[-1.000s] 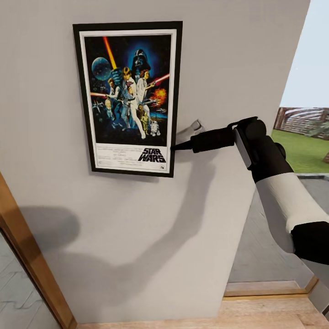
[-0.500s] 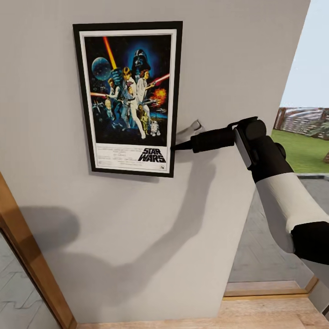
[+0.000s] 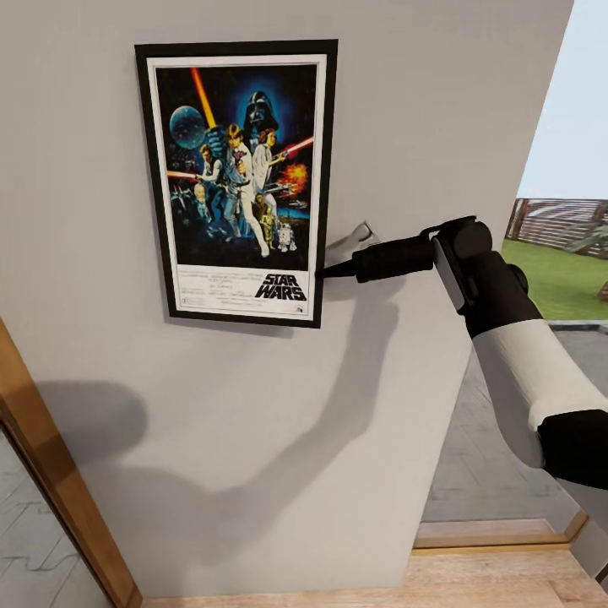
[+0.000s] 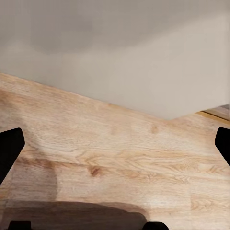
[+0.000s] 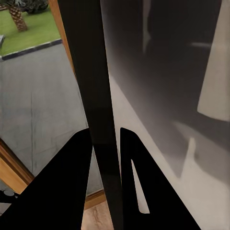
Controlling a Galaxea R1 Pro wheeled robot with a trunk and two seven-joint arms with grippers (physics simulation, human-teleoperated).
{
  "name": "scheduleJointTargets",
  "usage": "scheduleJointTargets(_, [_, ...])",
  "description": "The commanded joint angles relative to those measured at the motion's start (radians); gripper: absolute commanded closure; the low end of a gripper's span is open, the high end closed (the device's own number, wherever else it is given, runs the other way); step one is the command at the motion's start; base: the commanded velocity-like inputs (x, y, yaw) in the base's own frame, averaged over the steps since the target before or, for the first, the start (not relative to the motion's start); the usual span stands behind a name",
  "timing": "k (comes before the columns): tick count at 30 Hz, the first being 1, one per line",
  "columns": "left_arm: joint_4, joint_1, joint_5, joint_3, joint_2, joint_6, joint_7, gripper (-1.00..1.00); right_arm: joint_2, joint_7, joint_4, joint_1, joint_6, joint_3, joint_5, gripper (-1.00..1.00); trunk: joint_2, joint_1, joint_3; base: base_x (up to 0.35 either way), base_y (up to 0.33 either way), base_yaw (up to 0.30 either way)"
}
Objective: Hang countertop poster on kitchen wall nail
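Pinching the poster's (image 3: 241, 181) right edge between its two fingers, the right hand (image 3: 325, 271) holds it flat and upright on the grey wall (image 3: 439, 101), so the hanging looks nearly done and letting go is left, while the left hand (image 4: 115, 158) hangs wide apart over the wood floor (image 4: 120, 158)

Poster (image 3: 241, 181) — black frame, white border, colourful figures on dark space; wall (image 3: 439, 110) pale grey; floor (image 4: 120, 158) light wood-grain.
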Motion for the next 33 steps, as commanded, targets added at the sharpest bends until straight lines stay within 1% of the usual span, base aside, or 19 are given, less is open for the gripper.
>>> scheduleJointTargets(1, [0.001,0.0,0.005,-0.008,0.0,-0.006,-0.001,-1.0,-0.001,0.0,0.001,-0.001,0.007,0.002,0.003,1.0,-0.001,0.0,-0.001,0.0,0.0,0.0])
scheduleJointTargets(17, [0.001,0.0,0.005,-0.008,0.0,-0.006,-0.001,-1.0,-0.001,0.0,-0.001,0.001,0.007,0.002,0.003,1.0,-0.001,0.0,-0.001,0.0,0.0,0.0])
scheduleJointTargets(23, [0.001,0.0,0.005,-0.008,0.0,-0.006,-0.001,-1.0,-0.001,0.0,-0.004,0.018,0.004,0.004,0.001,1.0,-0.001,0.0,-0.001,0.0,0.0,0.0])
scheduleJointTargets(30, [0.001,0.0,0.005,-0.008,0.0,-0.006,-0.001,-1.0,-0.002,0.0,-0.011,0.053,0.001,0.004,0.001,1.0,-0.001,0.0,-0.001,0.0,0.0,0.0])
scheduleJointTargets(33, [0.001,0.0,0.005,-0.008,0.0,-0.006,-0.001,-1.0,-0.002,0.0,-0.029,0.075,0.001,0.004,0.001,1.0,-0.001,0.0,-0.001,0.0,0.0,0.0])
